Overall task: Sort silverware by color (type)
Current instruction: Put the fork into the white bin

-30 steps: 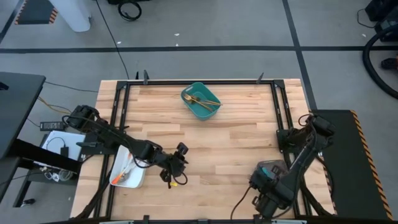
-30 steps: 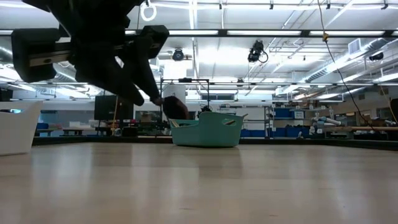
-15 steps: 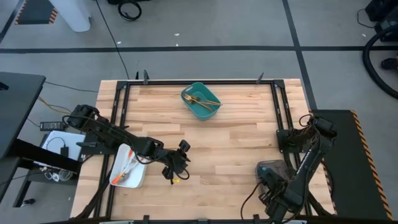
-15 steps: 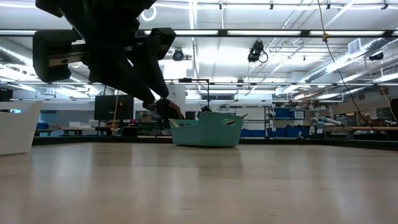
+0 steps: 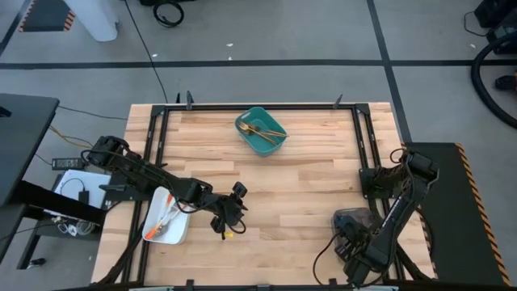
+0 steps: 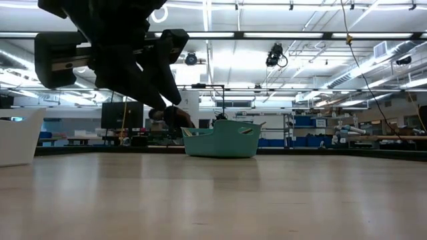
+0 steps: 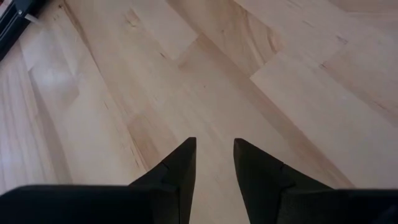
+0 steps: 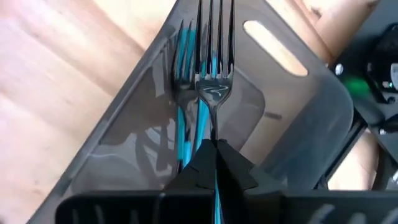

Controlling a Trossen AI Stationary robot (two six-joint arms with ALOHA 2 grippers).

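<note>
Grey tray (image 8: 311, 106) under right gripper's (image 8: 214, 163) fork (image 8: 214, 93)

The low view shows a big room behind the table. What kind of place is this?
Probably a robotics lab or workshop: long ceiling lights, shelves and benches with gear, and a wooden table where robot arms sort forks into a grey tray.

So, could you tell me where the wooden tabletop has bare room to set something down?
The widest free patch lies between the teal bin, the left gripper and the grey tray. The front left is crowded by the white tray and left arm; the right gripper holds a blue-handled fork over the grey tray.
</note>
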